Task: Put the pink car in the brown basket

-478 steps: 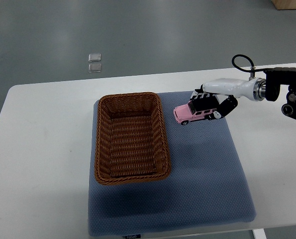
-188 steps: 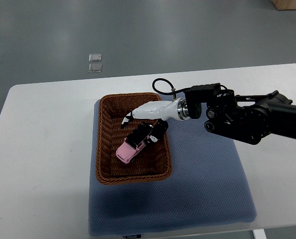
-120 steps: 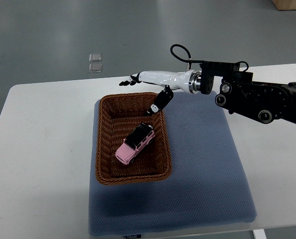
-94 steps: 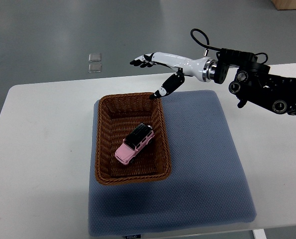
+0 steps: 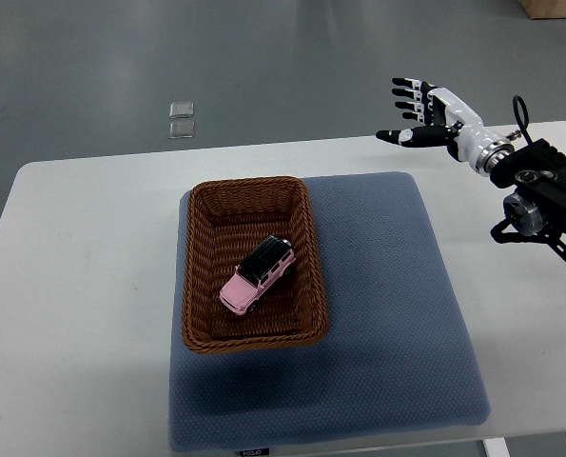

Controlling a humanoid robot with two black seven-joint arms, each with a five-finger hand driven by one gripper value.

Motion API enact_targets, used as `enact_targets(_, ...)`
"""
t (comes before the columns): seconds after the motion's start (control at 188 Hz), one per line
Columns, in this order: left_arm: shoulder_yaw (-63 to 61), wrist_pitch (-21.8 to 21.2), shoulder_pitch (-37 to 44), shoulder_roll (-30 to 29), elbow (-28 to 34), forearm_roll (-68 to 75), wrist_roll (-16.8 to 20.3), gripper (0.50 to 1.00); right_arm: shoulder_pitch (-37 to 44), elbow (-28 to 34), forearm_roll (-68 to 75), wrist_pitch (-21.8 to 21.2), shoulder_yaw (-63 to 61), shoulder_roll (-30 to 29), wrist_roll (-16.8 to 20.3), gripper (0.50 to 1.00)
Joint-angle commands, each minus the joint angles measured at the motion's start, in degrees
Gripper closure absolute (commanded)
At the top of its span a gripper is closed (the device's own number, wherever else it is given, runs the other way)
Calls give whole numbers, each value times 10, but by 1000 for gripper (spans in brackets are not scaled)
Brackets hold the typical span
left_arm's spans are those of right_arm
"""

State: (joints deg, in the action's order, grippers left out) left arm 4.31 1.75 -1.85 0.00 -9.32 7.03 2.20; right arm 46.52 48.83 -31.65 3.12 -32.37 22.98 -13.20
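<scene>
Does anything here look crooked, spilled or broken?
Nothing is spilled or broken. The pink car sits upright but diagonal inside the brown basket, and the right hand is open, holding nothing.

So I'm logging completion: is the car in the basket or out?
In. The car lies on the floor of the basket, within its walls, on its wheels. The right hand is far off, fingers spread, holding nothing.

Woven wicker basket (image 5: 304, 249) — glossy pink car (image 5: 256, 275) — textured mat (image 5: 387, 314)
</scene>
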Motion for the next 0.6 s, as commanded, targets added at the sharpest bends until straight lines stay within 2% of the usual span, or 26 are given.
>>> enact_targets(0.0,0,0,0,0,0,0,0,500,-16,-12,79,8,-1,3,-1,595)
enact_targets(0.287,0,0,0,0,0,0,0,500,-45,-29,193,8,-1,6,-2,593)
enact_targets(0.595,0,0,0,0,0,0,0,500,-53,-29,198,3,-4,15,-2,587)
